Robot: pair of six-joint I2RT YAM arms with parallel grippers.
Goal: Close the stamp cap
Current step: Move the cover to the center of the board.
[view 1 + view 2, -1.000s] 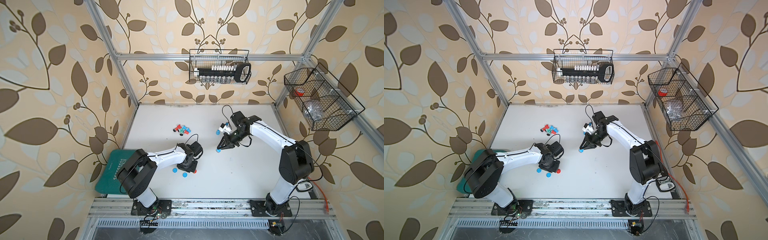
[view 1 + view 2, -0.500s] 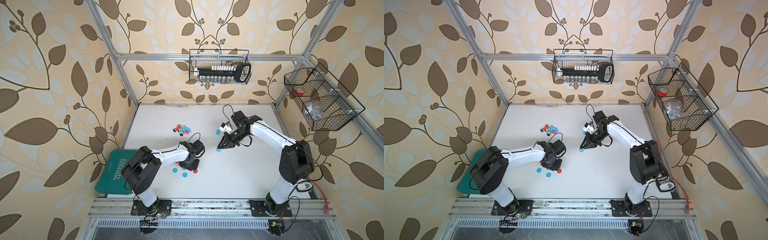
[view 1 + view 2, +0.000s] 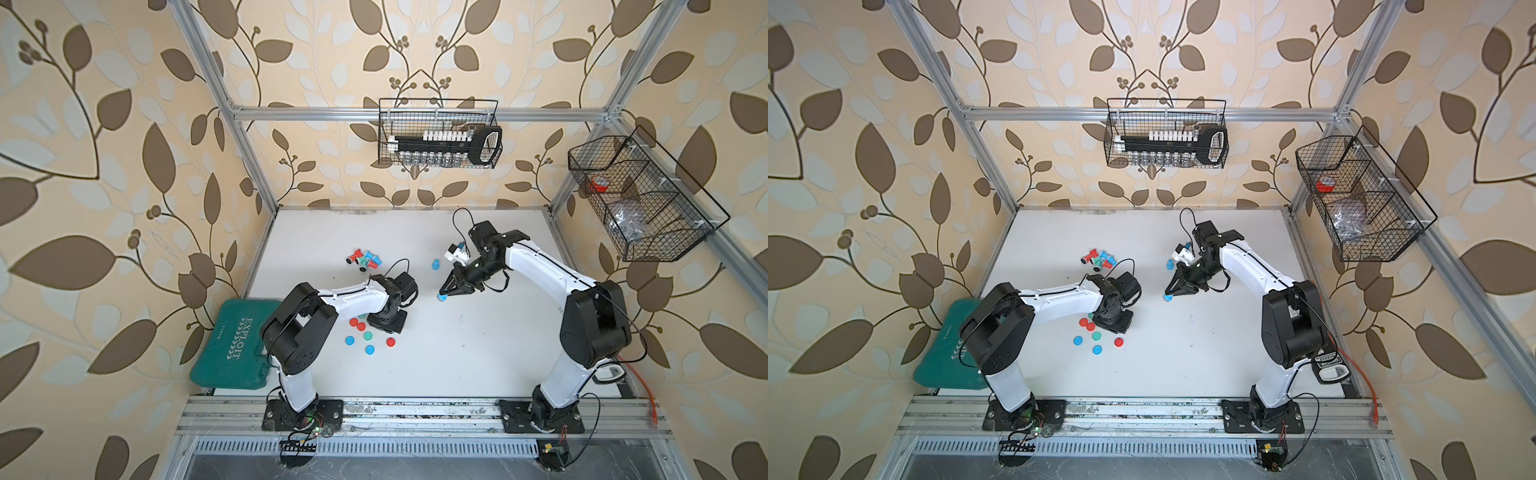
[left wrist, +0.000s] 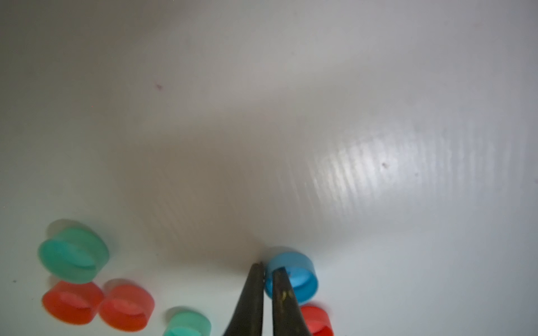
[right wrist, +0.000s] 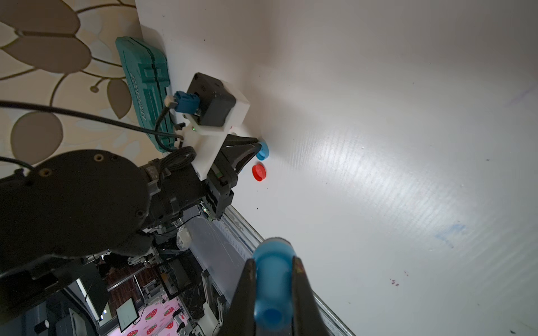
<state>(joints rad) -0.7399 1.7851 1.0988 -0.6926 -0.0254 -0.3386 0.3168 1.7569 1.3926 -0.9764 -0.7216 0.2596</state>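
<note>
My left gripper (image 4: pixel 267 269) is shut on the wall of a blue cap (image 4: pixel 301 279), one finger outside it and one inside. The cap lies on the white table among loose caps; in both top views the gripper (image 3: pixel 384 322) hides it. The right wrist view shows this cap (image 5: pixel 263 151) at the left fingertips. My right gripper (image 5: pixel 273 261) is shut on a blue stamp (image 5: pixel 272 286) and holds it well above mid-table (image 3: pixel 441 296), well right of the left gripper. The stamp's end that takes the cap cannot be made out.
Red (image 3: pixel 353 322), green (image 3: pixel 367 336) and blue (image 3: pixel 350 340) caps lie scattered by the left gripper. A cluster of stamps (image 3: pixel 365 261) lies further back, and a lone blue stamp (image 3: pixel 435 264) stands beside the right arm. A green case (image 3: pixel 237 345) lies at the left edge.
The left arm's elbow has swung right while its gripper stayed low over the caps, so more caps now show. The right arm and its stamp have moved slightly right and back.
</note>
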